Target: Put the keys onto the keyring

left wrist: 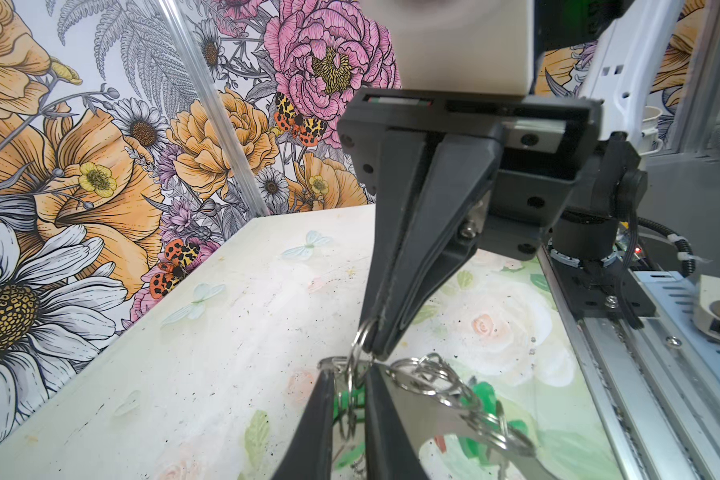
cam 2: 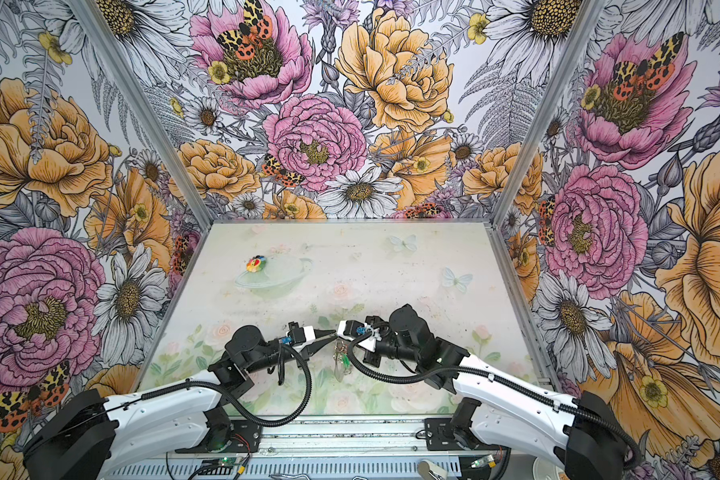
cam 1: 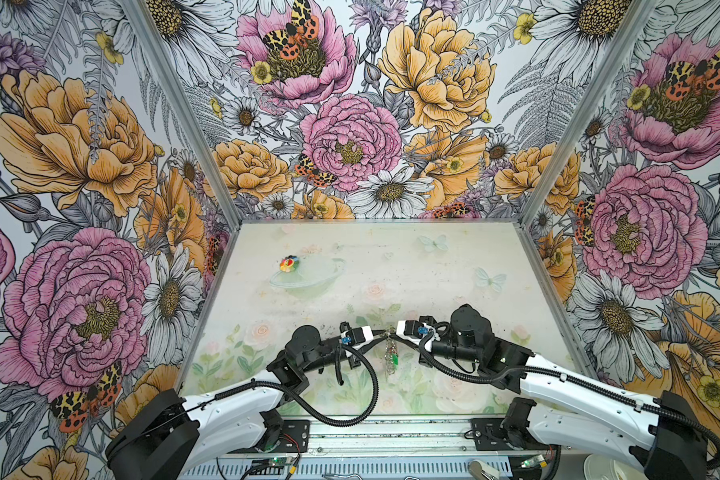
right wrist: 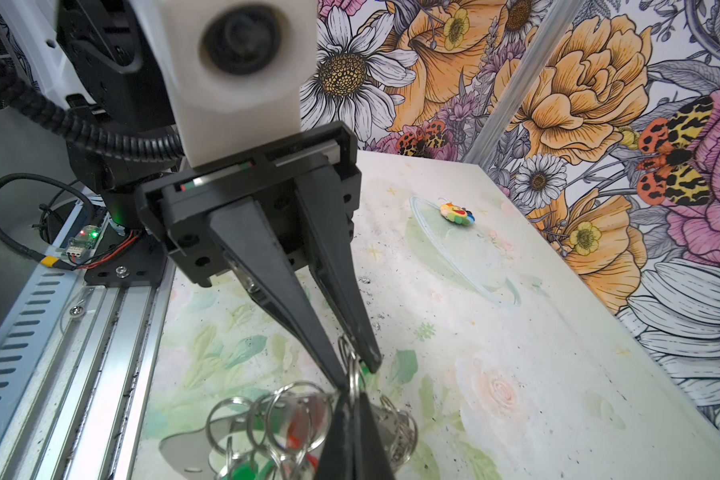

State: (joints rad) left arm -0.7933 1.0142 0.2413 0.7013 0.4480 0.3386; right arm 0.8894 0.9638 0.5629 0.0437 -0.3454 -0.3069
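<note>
Your right gripper is clamped on a wire loop of the keyring, which hangs at the table's 6 o'clock. The left gripper has its fingers narrowly apart around a loop, and whether it grips is unclear. Pull the arms apart and the loop could slip, dropping the keys

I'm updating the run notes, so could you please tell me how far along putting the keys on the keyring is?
Done: the keyring hangs in the air, green keys among its loops; whether threaded is unclear. In hand: the right gripper pinches one loop, the left gripper stands nearly closed beside it. Left: confirming both keys are on.
</note>
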